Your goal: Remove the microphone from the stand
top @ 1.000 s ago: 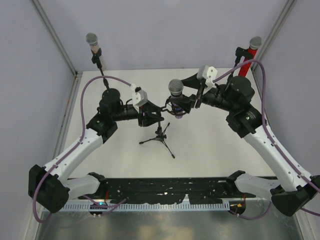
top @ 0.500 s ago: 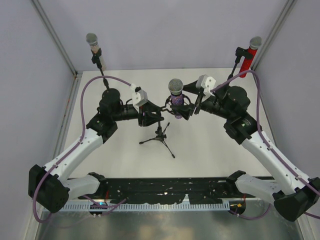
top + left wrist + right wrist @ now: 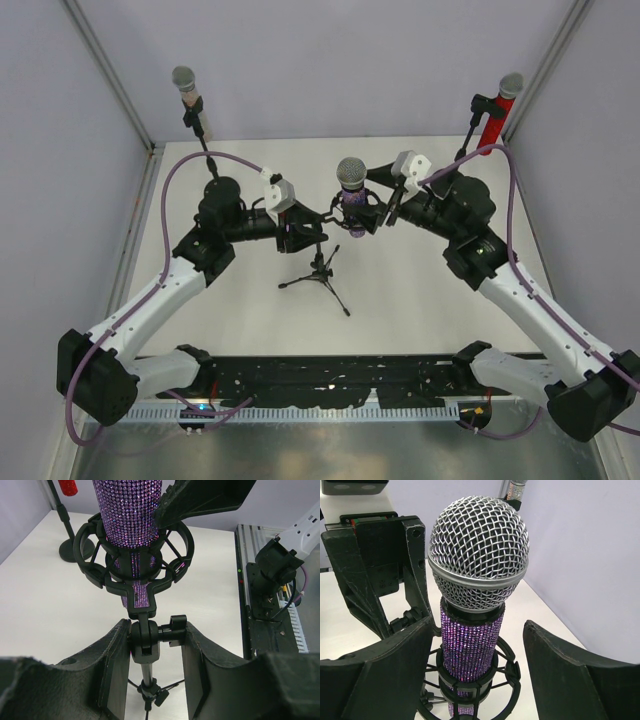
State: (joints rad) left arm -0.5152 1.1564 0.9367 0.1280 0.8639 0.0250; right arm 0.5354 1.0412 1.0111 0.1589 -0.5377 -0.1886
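Sitting upright in its shock mount (image 3: pixel 86 560), the purple microphone (image 3: pixel 351 180) is at the middle of the table (image 3: pixel 420 300), on top of the small tripod stand (image 3: pixel 320 272). Nothing of the removal is done yet; mic fully seated.

Left gripper (image 3: pixel 156 630): clamped narrow on the stand's swivel joint just below the mount, pads pressing both sides. Reads as bracing the stand.

Right gripper (image 3: pixel 477 630): jaws wide, straddling the glittered body under the mesh head. One pad sits just beside the body, the other clearly apart. No grip on it.

Left to do, by my reading: close on the body, draw it up out of the ring, carry it clear.

Around: a tan-handled microphone (image 3: pixel 190 95) on its stand at the back left corner and a red microphone (image 3: pixel 497 110) at the back right, both well apart from the work. The only real obstruction is the mount's ring and elastic struts hugging the body; a skewed pull could drag the stand along.
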